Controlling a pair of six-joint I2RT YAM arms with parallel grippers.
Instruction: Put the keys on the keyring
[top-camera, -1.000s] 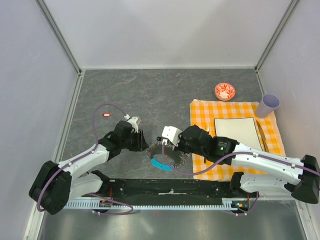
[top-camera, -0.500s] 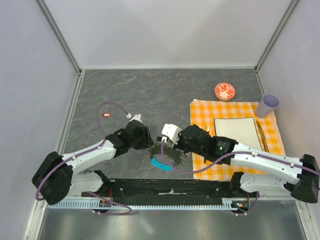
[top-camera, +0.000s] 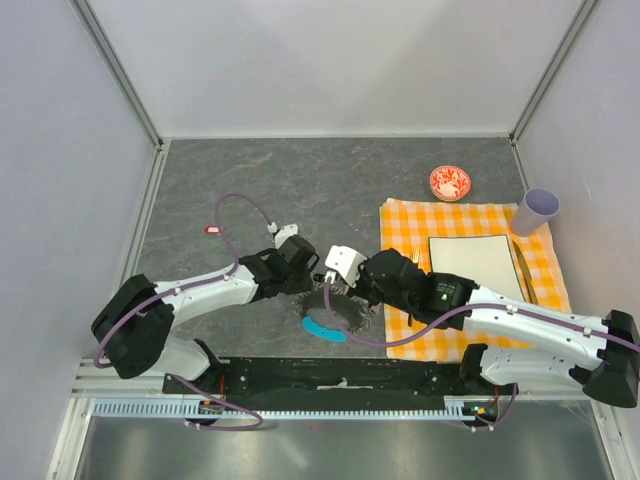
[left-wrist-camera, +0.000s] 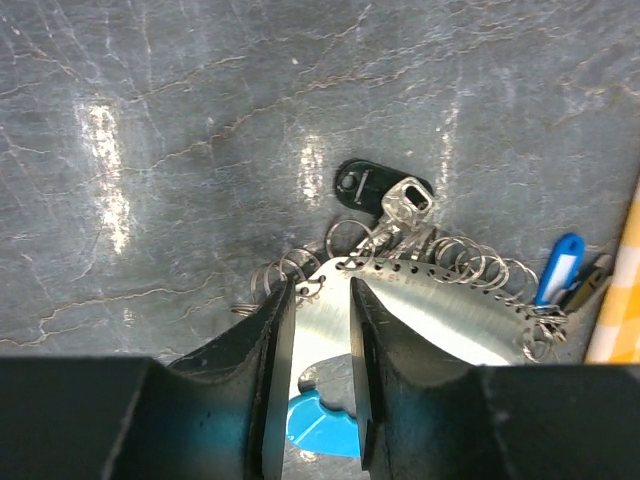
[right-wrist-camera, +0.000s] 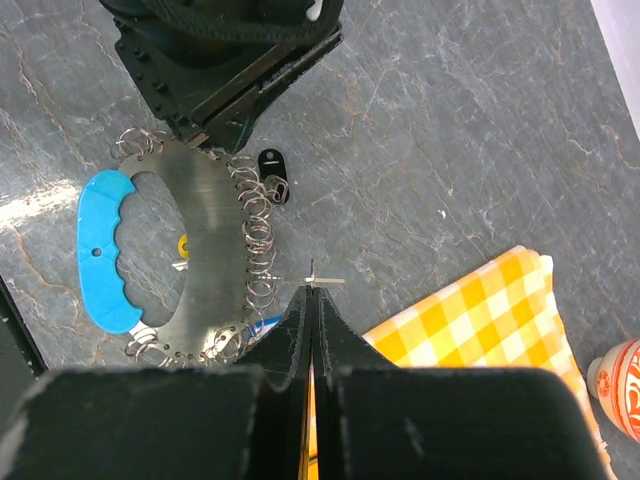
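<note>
- Dark grey tabletop (top-camera: 300, 180), stone-patterned with pale veins.
- Silver metal keyring (right-wrist-camera: 205, 250) edged with silver rings; its strap piece (right-wrist-camera: 100, 250) is bright cyan.
- One black-headed key (left-wrist-camera: 358, 185), one blue-headed key (left-wrist-camera: 560, 265).
- Right: cloth (top-camera: 400, 225) in orange-and-white check.
- Far right: bowl (top-camera: 450, 183), red-and-white patterned.
- Lilac cup (top-camera: 537, 210).

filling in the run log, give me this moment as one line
left claw: open over grey metal keyring plate; right claw: shut; black-headed key: lying beside plate
</note>
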